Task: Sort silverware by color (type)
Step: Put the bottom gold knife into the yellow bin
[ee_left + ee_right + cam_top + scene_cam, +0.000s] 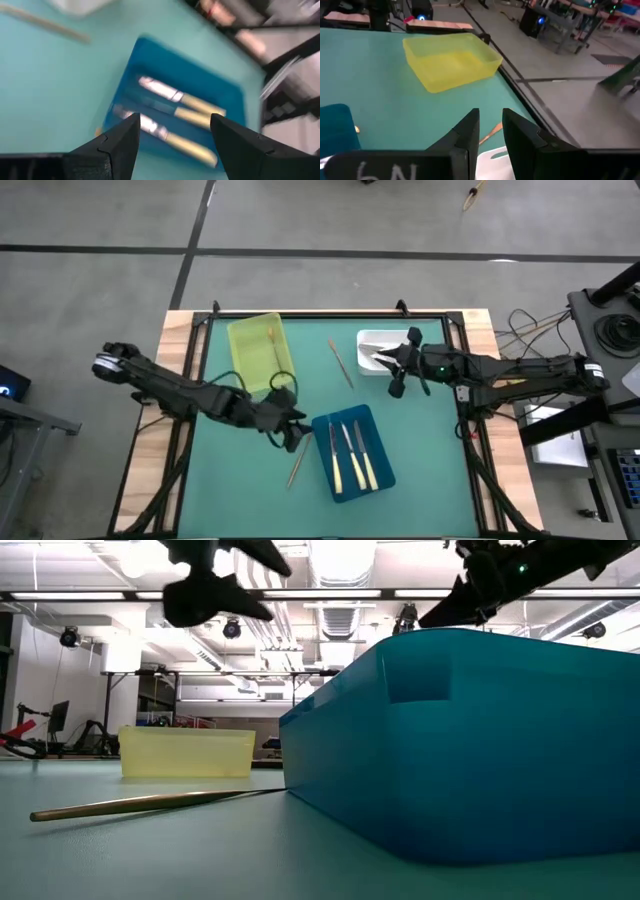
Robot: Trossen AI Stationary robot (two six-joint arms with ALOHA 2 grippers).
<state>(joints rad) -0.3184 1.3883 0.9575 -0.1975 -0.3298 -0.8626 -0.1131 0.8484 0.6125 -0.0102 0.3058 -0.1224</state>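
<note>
Silverware is partly sorted. Three cream-handled knives (352,455) lie side by side in the blue tray (382,477), near the middle of the bench (430,480), and these look finished. The yellow tray (245,345), toward the far left, holds what seems to be one thin gold piece (272,334), though it is too small to be sure. The white tray (372,339), at the far right, has something grey in it under the right arm; what exactly cannot be told.

Two thin gold-copper utensils are not yet put away. One gold utensil (341,364) lies bare on the bench between the yellow and white trays. The other, a second gold utensil (297,464), lies just beside the blue tray's left wall; the low view shows it flat on the bench, its tip reaching the tray's base.

The left gripper (293,432) hangs above the bench just left of the blue tray, near that second utensil, its jaws spread wide with nothing between them. The right gripper (400,370) hovers at the white tray's near edge, its jaws almost closed with a narrow gap, and nothing can be seen held in them.

By this reading, most of the job is done, and the two loose gold pieces likely belong in the yellow tray.
</note>
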